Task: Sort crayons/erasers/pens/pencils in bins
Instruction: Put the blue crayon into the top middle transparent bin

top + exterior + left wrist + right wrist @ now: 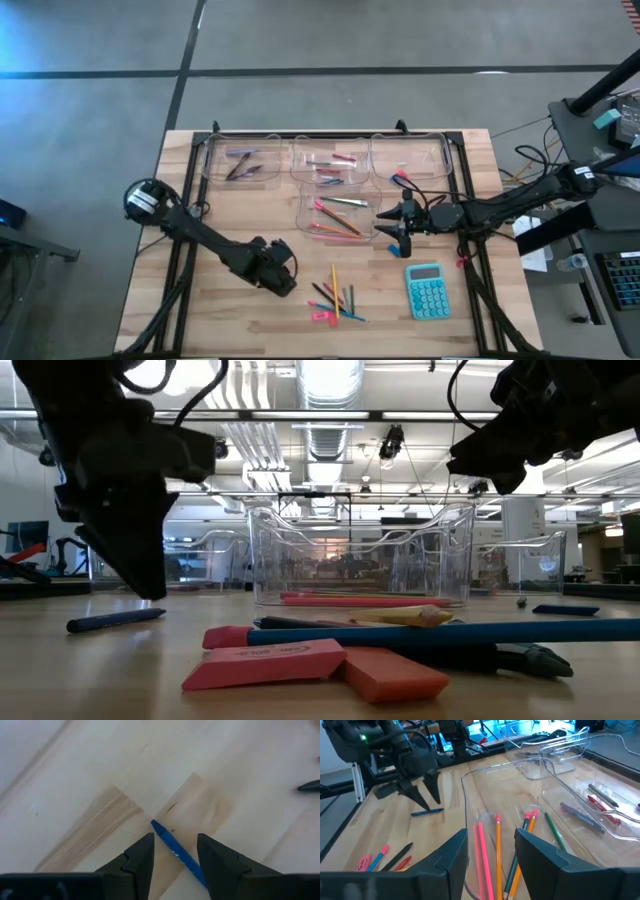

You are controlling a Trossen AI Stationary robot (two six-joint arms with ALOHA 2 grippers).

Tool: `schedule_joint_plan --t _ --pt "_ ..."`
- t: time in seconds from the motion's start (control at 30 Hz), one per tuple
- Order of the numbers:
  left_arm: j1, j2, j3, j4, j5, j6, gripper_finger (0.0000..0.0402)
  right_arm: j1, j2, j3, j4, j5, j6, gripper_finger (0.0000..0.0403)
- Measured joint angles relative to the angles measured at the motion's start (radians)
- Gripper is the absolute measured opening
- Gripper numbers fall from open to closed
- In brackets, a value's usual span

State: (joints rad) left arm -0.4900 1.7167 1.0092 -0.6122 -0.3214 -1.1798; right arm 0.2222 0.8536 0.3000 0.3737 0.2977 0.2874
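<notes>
My left gripper (274, 270) is open and points down over the table's near middle. A slim blue stick (176, 852) lies flat on the wood, and the fingers stand on either side of it without touching it; the stick also shows in the right wrist view (427, 812). My right gripper (490, 851) is open and empty, above the near right edge of the front clear bin (337, 215). That bin holds long pink, orange and green pencils (496, 857). Three more clear bins (330, 160) stand in a row behind it.
A loose pile of sticks and pink erasers (335, 300) lies near the front edge, right of my left gripper. A teal calculator (425, 291) lies at the front right. The back bins hold dark pens (240, 165) and crayons (335, 162). A small blue piece (405, 250) lies below my right gripper.
</notes>
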Motion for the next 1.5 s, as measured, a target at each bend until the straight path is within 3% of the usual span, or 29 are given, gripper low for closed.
schedule_joint_plan --t 0.4,0.83,0.97,1.17,1.5 --pt "0.0 0.092 0.005 0.001 0.043 -0.016 0.0134 0.0 0.0 0.0 0.0 0.002 -0.002 0.0153" --pt "0.001 0.109 0.003 -0.019 0.077 0.137 0.013 0.0 0.001 -0.001 -0.002 0.002 -0.003 0.0153" --pt "0.001 0.11 0.003 -0.017 0.083 0.149 0.0098 0.0 0.001 -0.001 -0.002 0.002 -0.009 0.0153" --pt "0.0 0.11 0.002 -0.021 0.106 0.173 0.0016 0.0 0.001 -0.001 -0.003 0.002 -0.009 0.0153" --pt "0.002 0.043 0.002 -0.029 0.103 0.177 0.0005 0.0 0.001 -0.002 -0.002 0.002 -0.008 0.0153"
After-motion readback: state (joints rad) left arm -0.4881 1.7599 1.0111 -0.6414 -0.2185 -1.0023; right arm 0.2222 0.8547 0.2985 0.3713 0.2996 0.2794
